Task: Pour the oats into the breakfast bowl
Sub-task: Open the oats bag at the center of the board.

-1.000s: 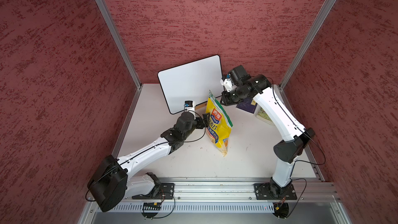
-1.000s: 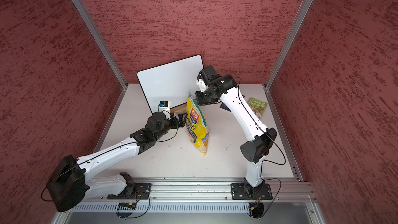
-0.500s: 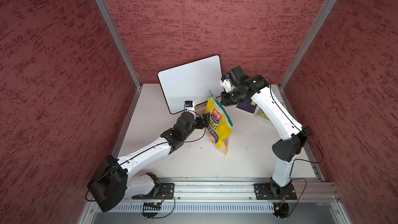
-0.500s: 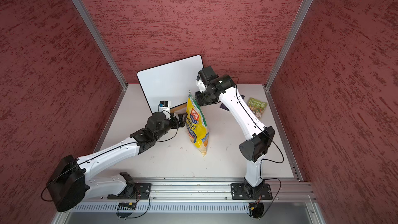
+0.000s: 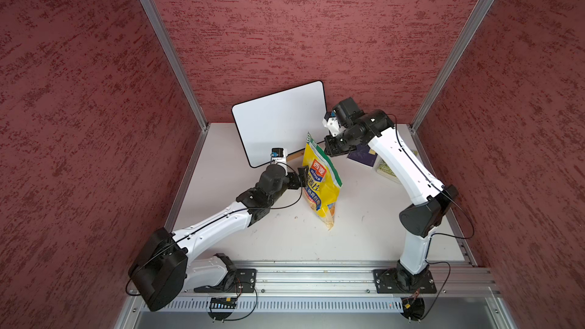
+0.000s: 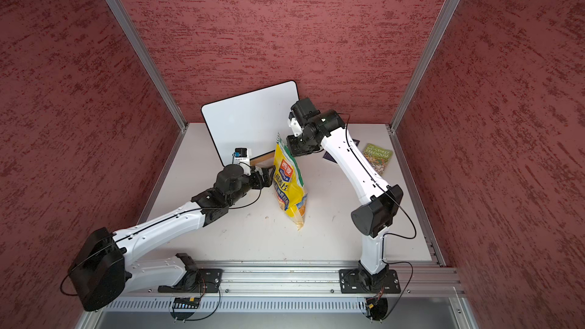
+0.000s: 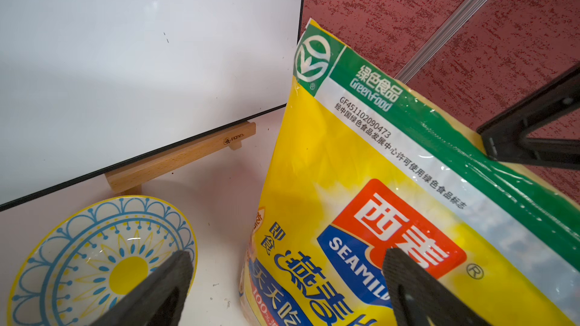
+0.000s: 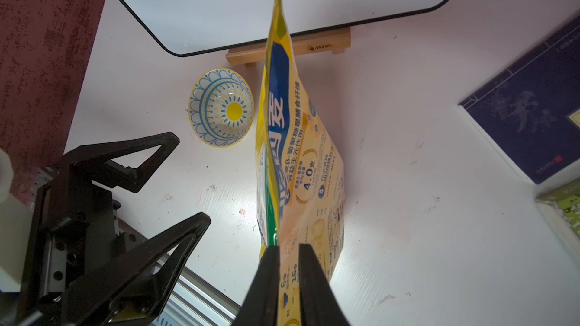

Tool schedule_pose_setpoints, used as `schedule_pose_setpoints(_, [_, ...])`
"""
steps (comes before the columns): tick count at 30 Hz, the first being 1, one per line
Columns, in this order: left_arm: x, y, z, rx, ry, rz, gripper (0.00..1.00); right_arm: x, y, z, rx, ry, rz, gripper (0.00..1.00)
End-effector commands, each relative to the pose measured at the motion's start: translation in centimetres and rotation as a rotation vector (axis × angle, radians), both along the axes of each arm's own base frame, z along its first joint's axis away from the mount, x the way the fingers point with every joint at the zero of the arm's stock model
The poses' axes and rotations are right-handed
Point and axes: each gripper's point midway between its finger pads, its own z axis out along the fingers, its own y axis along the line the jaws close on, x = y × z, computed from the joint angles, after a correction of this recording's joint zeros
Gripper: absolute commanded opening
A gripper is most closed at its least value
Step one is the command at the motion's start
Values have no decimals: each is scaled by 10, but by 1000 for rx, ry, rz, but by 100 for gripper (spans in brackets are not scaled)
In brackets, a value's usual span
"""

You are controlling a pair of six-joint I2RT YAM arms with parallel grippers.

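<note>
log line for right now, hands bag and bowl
left hand: open, at oats bag front | right hand: closing around its top edge | bowl: empty, no pour yet

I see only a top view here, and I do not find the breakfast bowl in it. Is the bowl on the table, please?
Observer: Yes. In the right wrist view the breakfast bowl stands upright on the table, beside the oat bag and near the wooden stand.
Operator: Is something inside it?
Observer: No. The left wrist view shows its painted inside bare, with no oats.
Operator: Does the right gripper hold the bag?
Observer: Not yet. The right wrist view shows the right gripper still closing around the bag's top edge.
</note>
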Motion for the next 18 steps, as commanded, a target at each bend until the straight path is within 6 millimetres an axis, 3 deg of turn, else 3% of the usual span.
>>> schedule_pose_setpoints(1, [2,-3,8,-2,-24,-1,100,-7,2,-16,-45,38,25,16])
schedule_pose_setpoints(13, [0,-6,16,-32,-30,-13,100,-17,21,-15,62,90,72,14])
schedule_pose_setpoints(18, [-5,-2,32,-108,-13,7,100,-20,19,-21,55,106,68,2])
